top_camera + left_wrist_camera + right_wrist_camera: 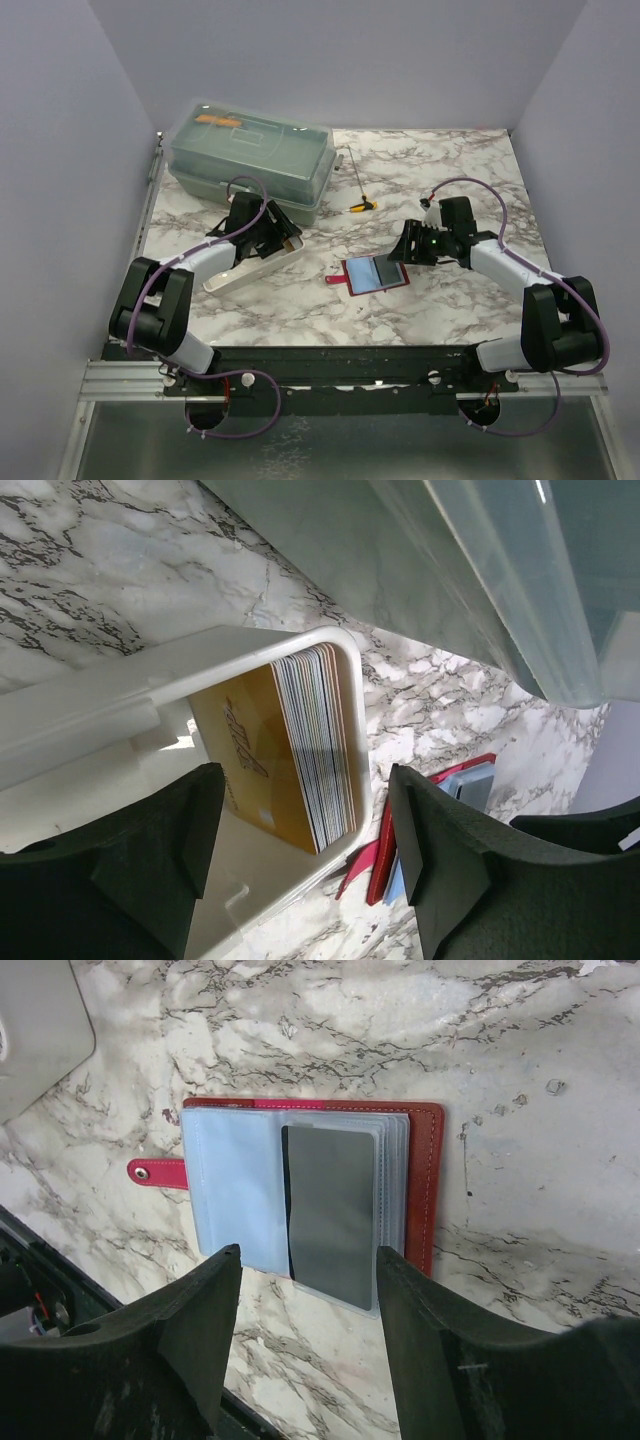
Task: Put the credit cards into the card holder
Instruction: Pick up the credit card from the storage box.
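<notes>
The red card holder [375, 273] lies open on the marble table, and a dark grey credit card [330, 1215] sits in one of its clear sleeves. My right gripper [305, 1300] is open and empty, hovering just over the holder's near edge; in the top view it [402, 250] is at the holder's right. A stack of cards [305, 745] with a gold-faced one in front stands on edge in a white tray [120, 695]. My left gripper [305, 850] is open and empty, straddling the tray's end just above the stack; it also shows in the top view [283, 238].
A clear green-tinted plastic box [250, 155] stands at the back left, right behind the white tray [250, 268]. A thin tool with a yellow handle [360, 205] lies mid-table behind the holder. The holder's red edge [385, 855] shows beside the tray in the left wrist view.
</notes>
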